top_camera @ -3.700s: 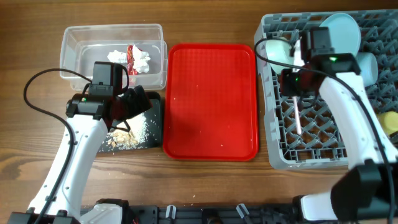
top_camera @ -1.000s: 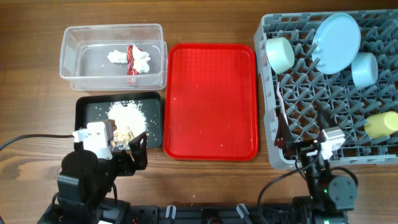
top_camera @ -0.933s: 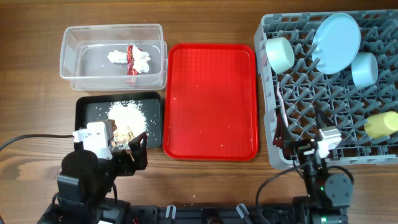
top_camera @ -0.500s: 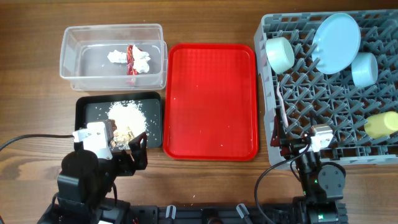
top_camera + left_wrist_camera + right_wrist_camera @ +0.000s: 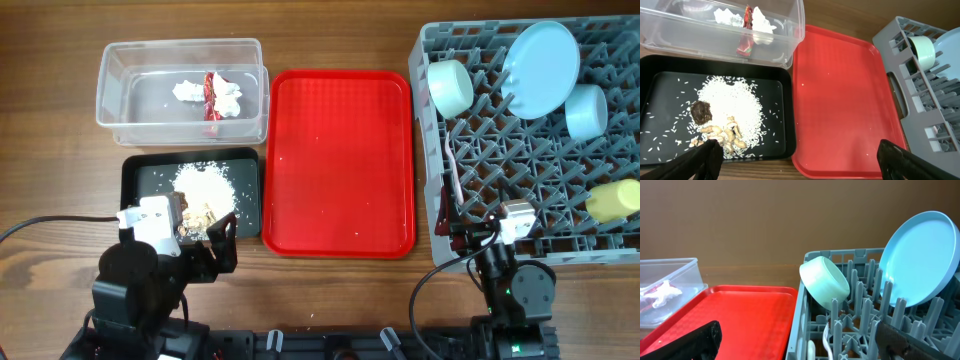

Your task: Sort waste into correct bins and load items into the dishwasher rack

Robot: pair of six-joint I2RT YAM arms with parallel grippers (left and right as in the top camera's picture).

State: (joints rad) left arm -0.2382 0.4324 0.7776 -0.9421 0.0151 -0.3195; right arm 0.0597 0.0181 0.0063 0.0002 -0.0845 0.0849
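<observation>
The grey dishwasher rack (image 5: 500, 170) holds the light blue plate (image 5: 540, 68), the pale green bowl (image 5: 452, 87), the light blue bowl (image 5: 586, 110) and the yellow cup (image 5: 612, 200). A white fork and spoon (image 5: 827, 337) lie low in it by its left wall. The red wrapper (image 5: 211, 95) and white tissue (image 5: 188, 91) rest in the clear tub (image 5: 120, 70). Food scraps (image 5: 205, 190) cover the black tray (image 5: 140, 175). My left gripper (image 5: 799, 160) is open and empty above the black tray's near edge. My right gripper (image 5: 800, 342) is open and empty at the rack's near left corner.
The flat red serving tray (image 5: 340, 160) lies between the bins and the rack, with a few crumbs on it. Both arms are folded back at the table's near edge, the left gripper (image 5: 212, 245) and the right gripper (image 5: 482, 238) low in the overhead view.
Both arms have pulled back from the black tray and the rack to the near edge. Over the last second the right arm slid slightly left; the left stayed still.
</observation>
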